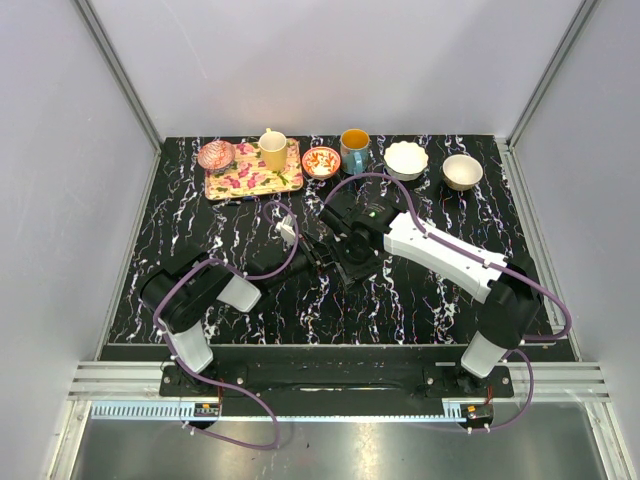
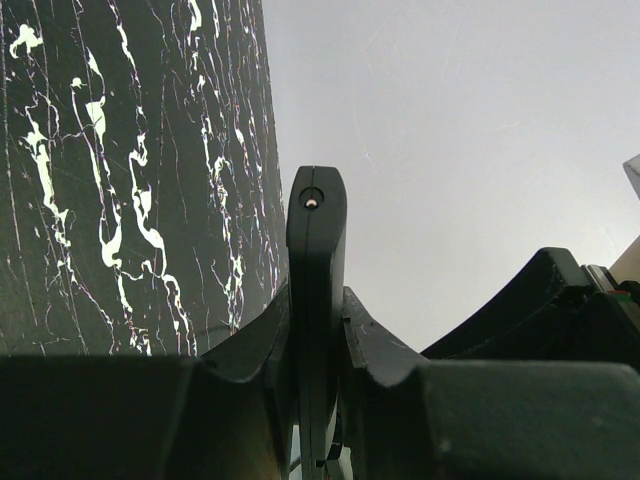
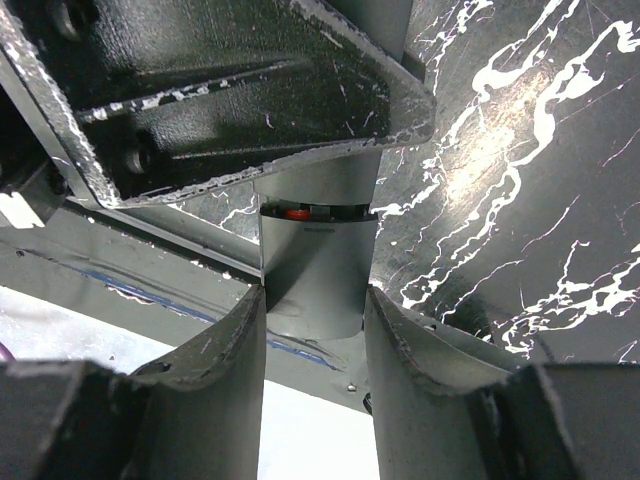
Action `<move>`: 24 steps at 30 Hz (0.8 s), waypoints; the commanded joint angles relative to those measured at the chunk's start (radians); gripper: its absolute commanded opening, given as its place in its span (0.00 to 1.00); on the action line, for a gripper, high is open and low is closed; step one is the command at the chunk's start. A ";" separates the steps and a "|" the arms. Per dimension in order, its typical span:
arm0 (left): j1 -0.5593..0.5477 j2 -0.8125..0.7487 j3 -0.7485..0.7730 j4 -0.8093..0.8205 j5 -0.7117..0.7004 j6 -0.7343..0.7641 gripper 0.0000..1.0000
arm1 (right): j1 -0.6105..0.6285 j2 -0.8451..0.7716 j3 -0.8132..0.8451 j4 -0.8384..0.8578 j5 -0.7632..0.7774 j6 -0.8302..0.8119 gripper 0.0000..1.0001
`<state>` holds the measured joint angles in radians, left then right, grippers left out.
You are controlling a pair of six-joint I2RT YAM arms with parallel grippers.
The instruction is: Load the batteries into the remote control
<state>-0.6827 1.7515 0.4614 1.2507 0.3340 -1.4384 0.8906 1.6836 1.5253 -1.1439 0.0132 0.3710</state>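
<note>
Top view: the left end effector (image 1: 318,250) and the right end effector (image 1: 346,250) meet tip to tip at the middle of the black marbled table (image 1: 430,300). What they hold cannot be made out among the black parts from here. Along the far edge stand a floral tray (image 1: 255,180) carrying a pink bowl (image 1: 215,155) and a yellow cup (image 1: 273,150), then a red bowl (image 1: 321,161), a blue mug (image 1: 354,148) and two pale bowls (image 1: 406,159).

Left wrist view: the remote control (image 2: 316,240) stands edge-on, clamped between the left fingers (image 2: 262,335), its rounded end jutting past them with the table behind it on the left.

Right wrist view: the right fingers (image 3: 232,345) close on both long edges of the same flat bar. Its red mark (image 3: 297,213) shows just beyond them, under the body of the left end effector.
</note>
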 commanded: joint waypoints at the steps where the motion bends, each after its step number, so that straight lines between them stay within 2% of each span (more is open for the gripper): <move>1: -0.008 -0.018 0.014 0.308 -0.027 -0.001 0.00 | 0.010 -0.004 -0.002 0.021 -0.007 0.009 0.18; 24: -0.020 -0.021 0.016 0.317 -0.024 -0.005 0.00 | 0.010 0.013 -0.002 0.024 0.014 0.022 0.33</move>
<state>-0.6903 1.7515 0.4614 1.2507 0.3248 -1.4384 0.8906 1.6855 1.5188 -1.1416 0.0135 0.3824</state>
